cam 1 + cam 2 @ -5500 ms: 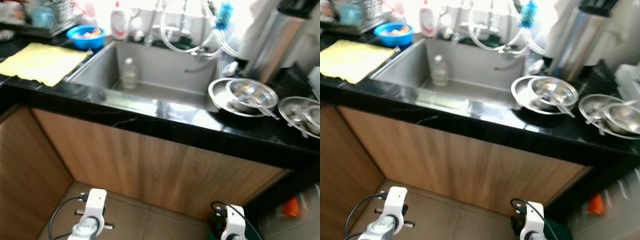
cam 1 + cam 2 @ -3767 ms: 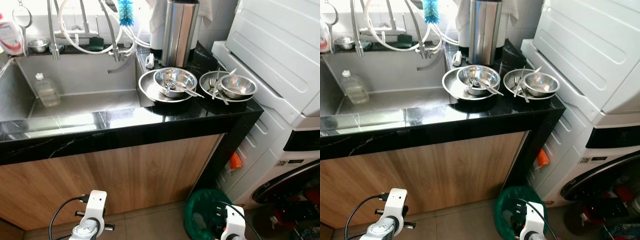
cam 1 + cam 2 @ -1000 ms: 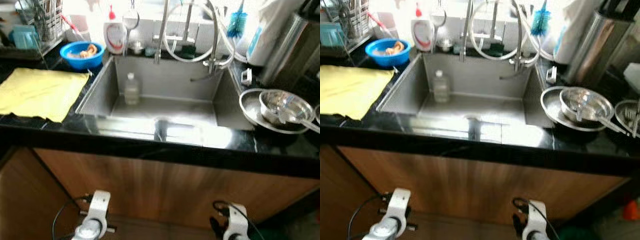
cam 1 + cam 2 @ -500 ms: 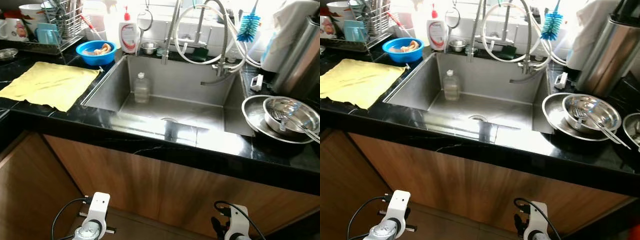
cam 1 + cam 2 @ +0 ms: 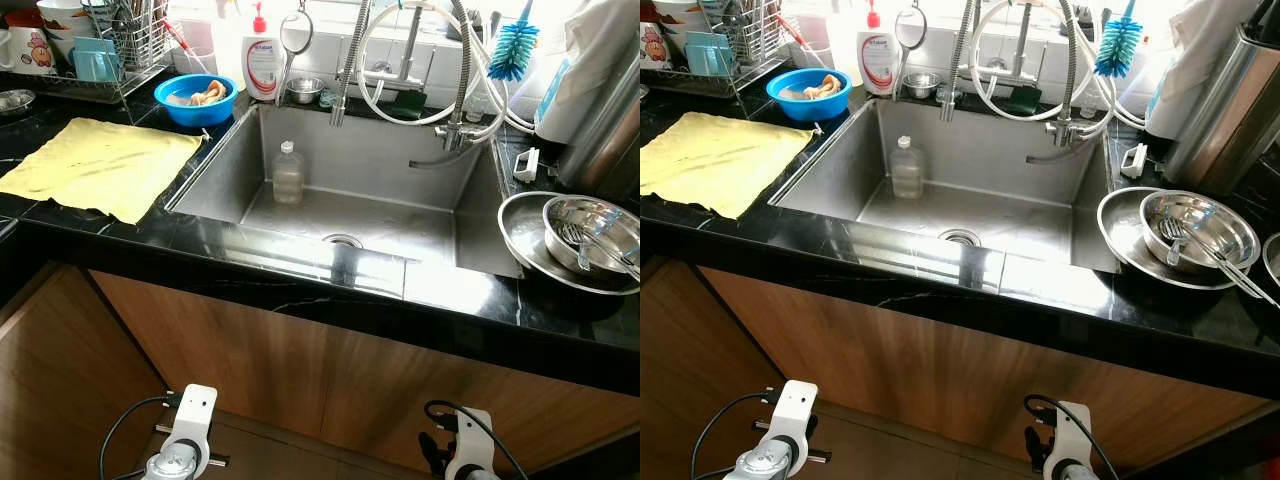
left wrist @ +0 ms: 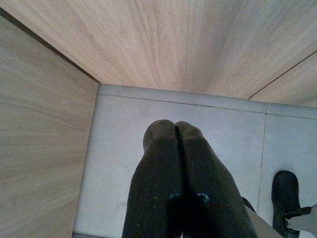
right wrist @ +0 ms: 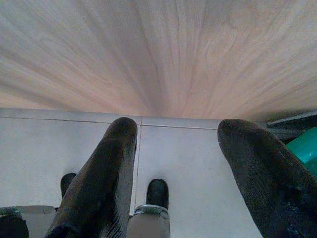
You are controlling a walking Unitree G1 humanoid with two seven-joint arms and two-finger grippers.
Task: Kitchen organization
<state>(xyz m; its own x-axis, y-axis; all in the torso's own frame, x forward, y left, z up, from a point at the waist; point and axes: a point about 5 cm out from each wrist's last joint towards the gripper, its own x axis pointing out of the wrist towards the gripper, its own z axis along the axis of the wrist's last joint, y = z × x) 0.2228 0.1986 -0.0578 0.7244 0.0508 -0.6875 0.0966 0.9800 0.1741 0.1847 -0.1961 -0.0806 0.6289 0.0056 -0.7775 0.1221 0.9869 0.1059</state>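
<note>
Right pincer (image 7: pixel 178 144) hangs spread above grey floor tiles (image 7: pixel 198 168), facing wood panel (image 7: pixel 163 54).

Sharp frames — window glare whitens the sink (image 5: pixel 300 190) backsplash.

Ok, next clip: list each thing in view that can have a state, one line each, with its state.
left pincer: shut, empty, hanging low by the cabinet
right pincer: open, empty, hanging low
bottle: upright in the sink, cap on
sink: no standing water
faucet: no water running
yellow cloth: spread flat on the counter
blue bowl: upright, holding something
steel bowl: upright on a steel plate, utensils in it
</note>
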